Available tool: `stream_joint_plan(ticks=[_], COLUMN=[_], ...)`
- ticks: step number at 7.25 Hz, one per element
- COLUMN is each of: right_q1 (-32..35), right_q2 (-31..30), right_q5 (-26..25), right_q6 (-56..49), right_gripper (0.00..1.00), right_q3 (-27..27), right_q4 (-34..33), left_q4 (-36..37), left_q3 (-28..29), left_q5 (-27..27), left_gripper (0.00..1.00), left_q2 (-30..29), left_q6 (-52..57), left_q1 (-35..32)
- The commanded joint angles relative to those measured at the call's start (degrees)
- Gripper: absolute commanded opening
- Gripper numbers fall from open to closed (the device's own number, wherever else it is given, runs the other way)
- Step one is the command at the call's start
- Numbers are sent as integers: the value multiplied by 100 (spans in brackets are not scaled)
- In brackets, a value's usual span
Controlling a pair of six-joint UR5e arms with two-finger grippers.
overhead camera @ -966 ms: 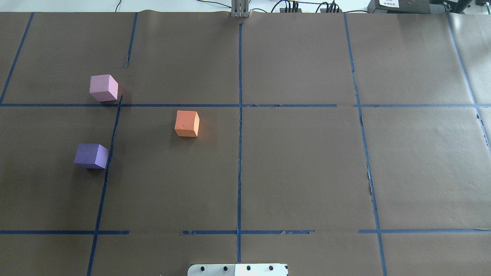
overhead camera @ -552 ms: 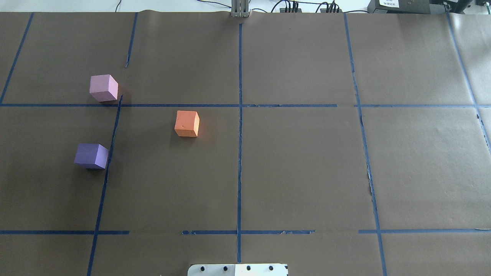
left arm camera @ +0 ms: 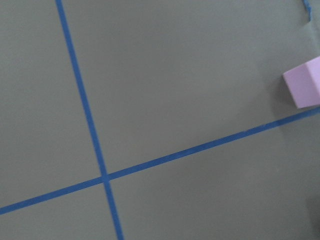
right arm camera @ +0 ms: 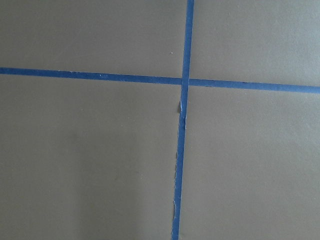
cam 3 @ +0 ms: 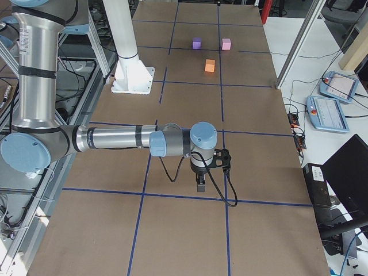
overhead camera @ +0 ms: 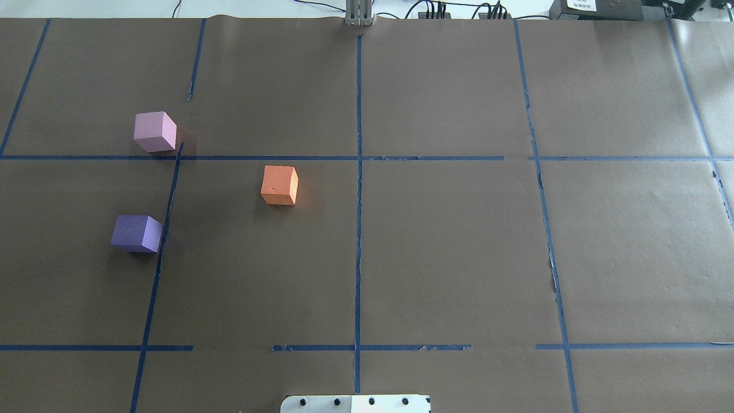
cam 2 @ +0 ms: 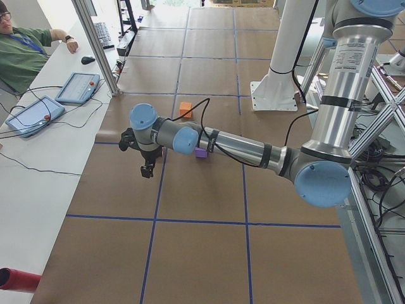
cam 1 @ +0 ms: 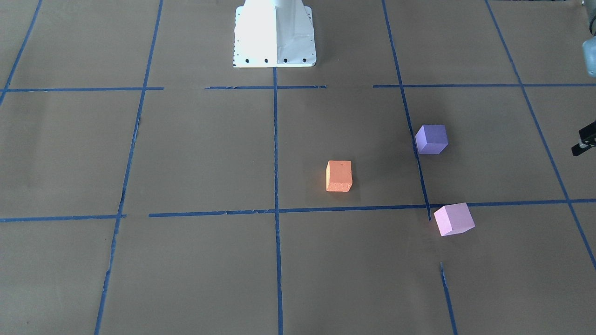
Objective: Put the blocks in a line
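Note:
Three cubes lie apart on the brown paper on my left half of the table. The orange block (overhead camera: pixel 279 184) is nearest the centre line. The dark purple block (overhead camera: pixel 136 233) is nearer my base, and the light pink block (overhead camera: pixel 155 131) is farther out, also at the left wrist view's right edge (left arm camera: pixel 303 82). My left gripper (cam 2: pixel 148 170) hangs above the paper beyond the table's left side of the blocks; only a sliver of it shows at the front view's edge (cam 1: pixel 584 139). My right gripper (cam 3: pixel 200 185) hangs over the far right. I cannot tell if either is open.
Blue tape lines (overhead camera: pixel 358 229) divide the brown paper into a grid. My white base plate (overhead camera: pixel 355 404) sits at the near edge. Operators' pendants (cam 2: pixel 79 87) and a seated person (cam 2: pixel 22 54) are past the table's far edge.

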Motion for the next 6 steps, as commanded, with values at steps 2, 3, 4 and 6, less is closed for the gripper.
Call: stream_joint_plan(ticks=[2,3,4,6], right_q1=[0,0,0,0], right_q2=[0,0,0,0], right_q5=[-4,-4,-4,-4], right_q6=[0,0,0,0], right_gripper=[100,100,100,100], right_q3=[-5,4,4,-5], right_q4=[0,0,0,0], left_q4=[-303,-374,-409,-646], left_q3=[52,53,44,140], left_q5=[69,679,1155,1543], left_gripper=[100,100,100,100], left_q2=[-1164,-1481,-1719,-2009], left_q6=[-2115,-2467,-3358,-4435], left_q1=[1565,2022,2566,3105])
